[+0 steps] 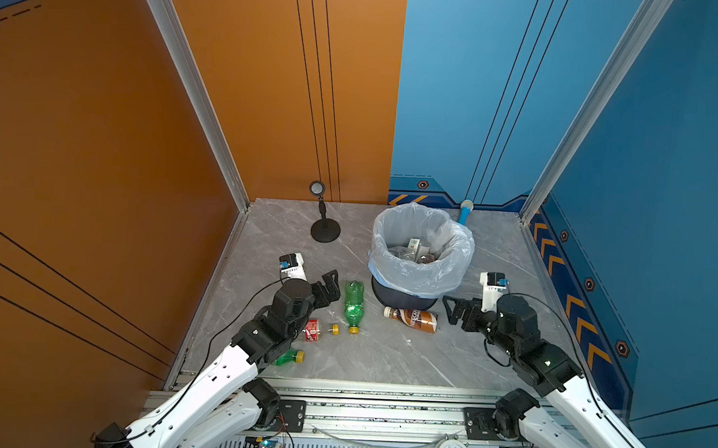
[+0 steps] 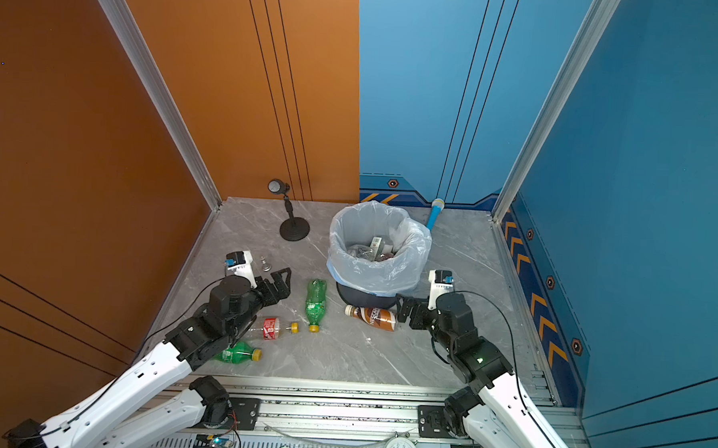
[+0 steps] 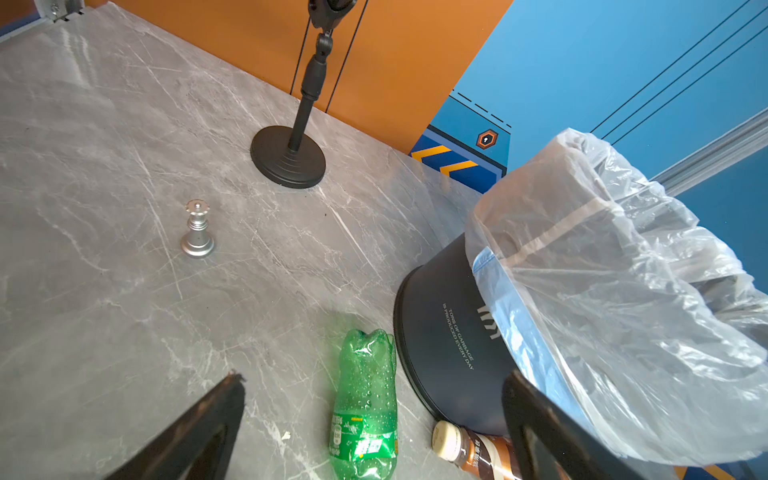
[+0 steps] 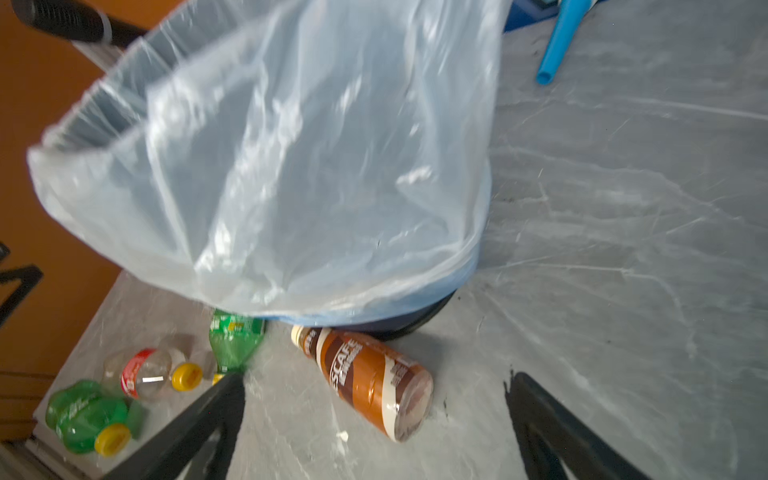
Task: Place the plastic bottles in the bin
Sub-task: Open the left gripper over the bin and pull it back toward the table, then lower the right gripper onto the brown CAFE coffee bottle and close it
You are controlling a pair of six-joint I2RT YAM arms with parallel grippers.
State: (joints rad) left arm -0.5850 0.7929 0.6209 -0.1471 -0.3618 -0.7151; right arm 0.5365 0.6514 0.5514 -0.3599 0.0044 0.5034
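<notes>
Top views first. In both, bin [image 1: 392, 272] right of centre toward the far side, bag-lined, several items down inside. Four bottles outstanding on the table [image 1: 384, 359]:
- brown bottle [image 1: 413, 319] on its side at the bin's near foot, touching or just short of it, cannot tell which
- long green bottle [image 1: 353, 306] just left of that
- clear red-label bottle [image 1: 315, 330] and small green bottle [image 1: 289, 357] nearer and further left, the last partly under the left arm

Spread wide and holding nothing, right gripper [image 1: 448, 310] just right of the brown bottle. Equally wide and empty, left gripper [image 1: 334, 285] just left of the long green bottle.

Left wrist view: long green bottle [image 3: 365, 407] framed between the spread fingers, base toward the far side, lying alongside the bin. Silver figurine [image 3: 198, 230] and black stand [image 3: 289, 158] well apart from it, no part of the job.

Right wrist view, blurred: brown bottle [image 4: 365, 378] low between the open fingers, nothing gripped. Long axis roughly left to right, pale cap pointing left, base toward the gripper, so nearly end-on to the right arm, plainly the nearer one. Probably calls for a wrist turn, to close across the body rather than along it.
</notes>
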